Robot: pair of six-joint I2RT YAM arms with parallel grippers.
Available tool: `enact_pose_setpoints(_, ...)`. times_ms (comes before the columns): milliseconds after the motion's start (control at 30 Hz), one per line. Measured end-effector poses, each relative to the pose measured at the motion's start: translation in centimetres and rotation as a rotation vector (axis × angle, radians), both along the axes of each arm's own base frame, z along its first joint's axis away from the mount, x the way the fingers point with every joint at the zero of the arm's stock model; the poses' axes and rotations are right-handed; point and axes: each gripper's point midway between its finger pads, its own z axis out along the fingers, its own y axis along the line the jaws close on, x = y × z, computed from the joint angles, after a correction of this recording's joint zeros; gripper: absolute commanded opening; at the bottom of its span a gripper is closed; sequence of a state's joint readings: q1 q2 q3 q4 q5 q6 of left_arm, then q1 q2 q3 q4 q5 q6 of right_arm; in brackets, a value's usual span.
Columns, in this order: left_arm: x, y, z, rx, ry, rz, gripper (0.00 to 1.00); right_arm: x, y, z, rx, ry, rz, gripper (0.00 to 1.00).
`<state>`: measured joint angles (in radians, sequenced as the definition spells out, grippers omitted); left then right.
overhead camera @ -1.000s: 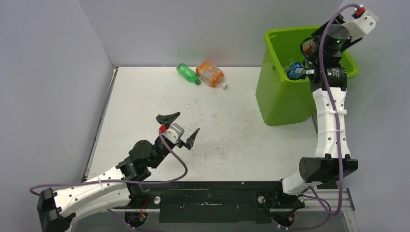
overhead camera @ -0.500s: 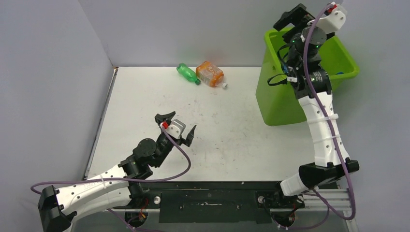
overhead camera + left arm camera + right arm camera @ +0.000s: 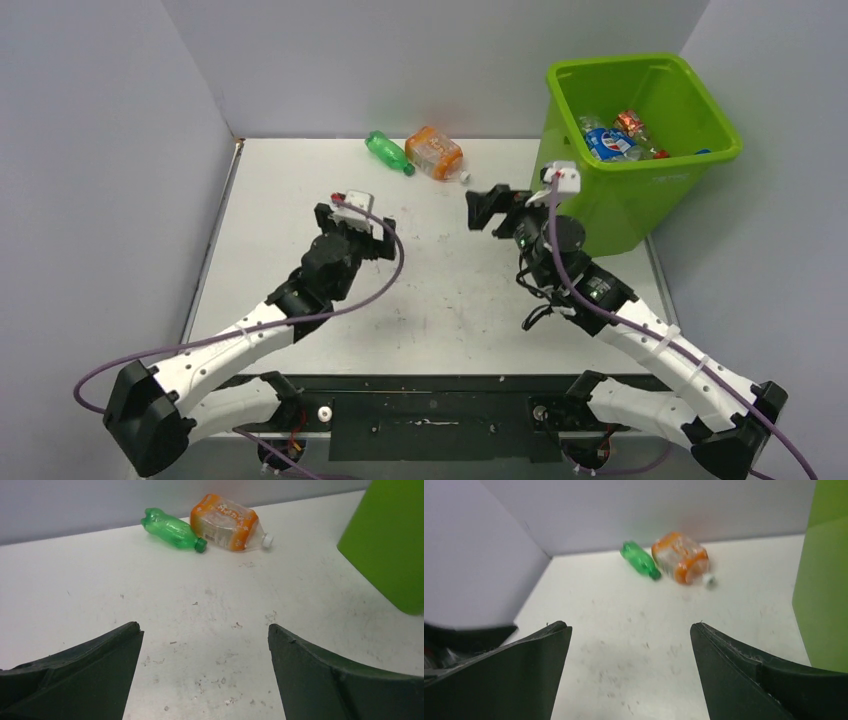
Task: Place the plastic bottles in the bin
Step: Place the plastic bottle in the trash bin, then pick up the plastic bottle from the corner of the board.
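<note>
the left arm reached up the counter from the near left corner. the left jaws stood wide apart with nothing between them, and the left wrist view showed only scuffed counter in the gap. the right arm lay low across the near right. the right jaws were also spread wide and empty, pointing toward the back left, just in front of the bin. the bin stood at the far right of the counter with several crushed bottles inside, blue and red labels showing. two more lay on the counter near the back wall: a green bottle on its side and, right beside its cap end, an orange-labelled bottle with a white cap. both were well apart from either pair of jaws.
</note>
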<state>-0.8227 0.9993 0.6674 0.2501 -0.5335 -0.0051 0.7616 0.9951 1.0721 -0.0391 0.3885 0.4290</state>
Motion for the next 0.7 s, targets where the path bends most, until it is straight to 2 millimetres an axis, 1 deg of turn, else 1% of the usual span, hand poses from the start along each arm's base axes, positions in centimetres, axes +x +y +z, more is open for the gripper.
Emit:
enact_pose_setpoints(100,3.9,1.2,-0.2,-0.143,0.087,0.085,0.96,-1.1,0.4,-7.3,-0.074,0.085,0.045,0.94)
enact_pose_setpoints(133,5.5,1.6,-0.3,-0.202,0.114,0.118,0.96,-1.6,0.4,-10.1,-0.097,0.121,0.061,0.94)
enact_pose_setpoints(167,6.5,1.7,-0.6,-0.235,0.136,0.138,0.96,-1.9,0.4,-12.1,-0.115,0.152,0.072,0.94)
enact_pose_setpoints(200,8.0,1.5,-0.9,-0.285,0.164,0.16,0.96,-2.2,0.5,-13.9,-0.131,0.179,0.085,0.94)
enact_pose_setpoints(233,9.1,1.3,-1.5,-0.31,0.189,0.171,0.96,-2.5,0.6,-15.0,-0.14,0.197,0.095,0.94)
enact_pose_setpoints(267,10.6,0.8,-2.3,-0.348,0.225,0.187,0.96,-2.8,0.8,-16.4,-0.146,0.22,0.111,0.94)
enact_pose_setpoints(367,15.0,-0.3,-4.8,-0.428,0.317,0.225,0.96,-3.6,1.4,-18.2,-0.14,0.25,0.148,0.94)
enact_pose_setpoints(433,18.0,-0.3,-6.5,-0.486,0.365,0.271,0.96,-4.2,2.0,-19.1,-0.125,0.261,0.175,0.94)
enact_pose_setpoints(467,19.7,0.1,-7.3,-0.53,0.383,0.304,0.96,-4.5,2.1,-19.5,-0.113,0.264,0.188,0.94)
enact_pose_setpoints(567,23.4,1.9,-9.4,-0.637,0.409,0.391,0.96,-5.3,2.4,-20.8,-0.099,0.281,0.219,0.94)
enact_pose_setpoints(633,25.6,3.0,-10.5,-0.696,0.421,0.436,0.96,-5.7,2.6,-21.3,-0.095,0.292,0.234,0.94)
enact_pose_setpoints(700,27.6,3.8,-11.1,-0.737,0.423,0.464,0.96,-6.0,2.8,-21.5,-0.093,0.296,0.247,0.94)
